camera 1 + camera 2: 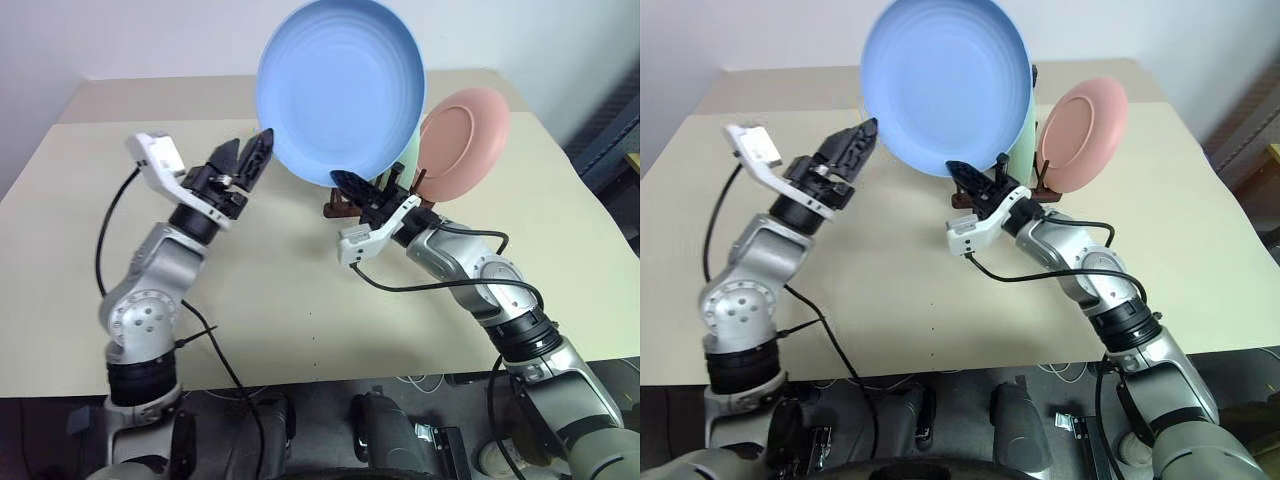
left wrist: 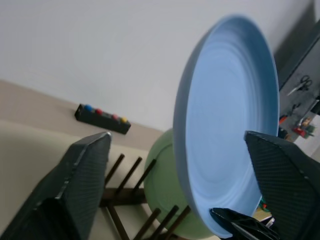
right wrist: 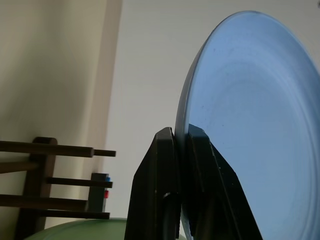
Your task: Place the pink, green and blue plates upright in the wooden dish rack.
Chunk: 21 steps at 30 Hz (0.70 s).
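Note:
The light blue plate (image 1: 340, 90) stands upright in the air above the table, with my right gripper (image 1: 350, 185) shut on its lower rim. In the right wrist view both fingers (image 3: 165, 165) pinch that rim. My left gripper (image 1: 247, 152) is open just left of the blue plate and apart from it. Its spread fingers (image 2: 85, 175) frame the plate (image 2: 230, 115) in the left wrist view. Behind the blue plate, the green plate (image 2: 165, 195) stands upright in the wooden dish rack (image 2: 125, 192). The pink plate (image 1: 465, 140) stands upright at the rack's right end.
A small black box with coloured buttons (image 2: 102, 117) lies on the beige table (image 1: 280, 290) near the back wall. Black cables hang from both arms over the table's front edge. Several bare pegs of the rack stick up in front of the green plate.

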Motion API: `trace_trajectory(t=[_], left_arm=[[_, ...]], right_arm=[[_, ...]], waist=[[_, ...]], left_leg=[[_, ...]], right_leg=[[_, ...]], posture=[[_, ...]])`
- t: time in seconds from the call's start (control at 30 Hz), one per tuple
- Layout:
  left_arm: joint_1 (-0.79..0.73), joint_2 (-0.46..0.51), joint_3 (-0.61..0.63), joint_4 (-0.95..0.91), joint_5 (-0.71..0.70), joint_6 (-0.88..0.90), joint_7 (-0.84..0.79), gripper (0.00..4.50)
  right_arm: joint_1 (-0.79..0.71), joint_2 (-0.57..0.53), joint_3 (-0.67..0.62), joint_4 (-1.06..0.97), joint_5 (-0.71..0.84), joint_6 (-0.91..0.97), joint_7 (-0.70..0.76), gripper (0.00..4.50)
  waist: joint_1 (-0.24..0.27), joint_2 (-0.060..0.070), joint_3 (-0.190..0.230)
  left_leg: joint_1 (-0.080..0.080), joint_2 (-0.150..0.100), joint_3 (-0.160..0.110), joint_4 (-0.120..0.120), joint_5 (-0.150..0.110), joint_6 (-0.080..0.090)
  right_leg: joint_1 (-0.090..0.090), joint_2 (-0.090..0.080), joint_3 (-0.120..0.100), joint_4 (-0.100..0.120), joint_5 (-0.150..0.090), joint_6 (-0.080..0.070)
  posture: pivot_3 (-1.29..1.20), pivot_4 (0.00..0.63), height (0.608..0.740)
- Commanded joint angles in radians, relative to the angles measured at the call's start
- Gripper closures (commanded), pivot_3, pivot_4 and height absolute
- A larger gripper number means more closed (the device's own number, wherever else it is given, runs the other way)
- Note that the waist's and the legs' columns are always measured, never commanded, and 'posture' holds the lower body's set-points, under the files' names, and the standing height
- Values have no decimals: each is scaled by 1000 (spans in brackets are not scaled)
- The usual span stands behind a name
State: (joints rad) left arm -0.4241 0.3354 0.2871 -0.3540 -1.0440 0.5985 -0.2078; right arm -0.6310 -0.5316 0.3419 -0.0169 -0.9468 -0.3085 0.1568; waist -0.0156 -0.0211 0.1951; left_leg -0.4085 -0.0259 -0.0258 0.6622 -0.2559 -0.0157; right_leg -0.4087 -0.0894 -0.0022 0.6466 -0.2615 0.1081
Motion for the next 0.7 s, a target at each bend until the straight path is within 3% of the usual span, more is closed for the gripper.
trace_trajectory(t=[0.03, 0.1, 0.23, 0.43, 0.53, 0.7], left_arm=[[-7, 121, 73, 37, -68, 41, -163, 113], [-9, 183, 100, 87, -122, 92, -219, 113], [-6, 265, 90, 137, -85, 117, -309, 113], [29, 388, 24, 101, 57, 88, -480, 113], [36, 451, 16, 110, 53, 118, -580, 113], [11, 462, 10, 139, 103, 94, -606, 113]], right_arm=[[-88, 9, -86, -27, 104, 40, 34, 4500], [-132, 11, -104, -16, 150, 54, 62, 4500], [-176, 64, -159, -11, 351, 89, 132, 4500], [-273, 246, -369, -50, 962, 386, 326, 4500], [-328, 284, -493, -41, 1233, 548, 368, 4500], [-401, 298, -680, 1, 1658, 833, 389, 4500]], waist=[[-1, 0, 0], [-1, 0, 0], [2, 0, 0], [-2, 2, 1], [1, 2, 1], [0, 2, 1]], left_leg=[[0, 0, 0, 0, 0, 1], [0, 0, 0, -1, -2, 3], [0, 1, -1, -1, -2, 3], [0, 2, -1, -1, -2, 4], [0, 2, -1, -2, -2, 4], [0, 2, -1, -5, -2, 4]], right_leg=[[0, 0, 0, 0, 0, 0], [0, 0, 0, 0, 0, 0], [0, 0, 0, -1, 0, 0], [0, 0, 0, 0, 1, -1], [-1, 0, 0, -1, 1, -1], [-2, -1, 0, -2, 1, -2]], posture=[[0, 150, 740], [0, 150, 740], [0, 150, 740], [0, 150, 740], [0, 150, 740], [0, 150, 740]])
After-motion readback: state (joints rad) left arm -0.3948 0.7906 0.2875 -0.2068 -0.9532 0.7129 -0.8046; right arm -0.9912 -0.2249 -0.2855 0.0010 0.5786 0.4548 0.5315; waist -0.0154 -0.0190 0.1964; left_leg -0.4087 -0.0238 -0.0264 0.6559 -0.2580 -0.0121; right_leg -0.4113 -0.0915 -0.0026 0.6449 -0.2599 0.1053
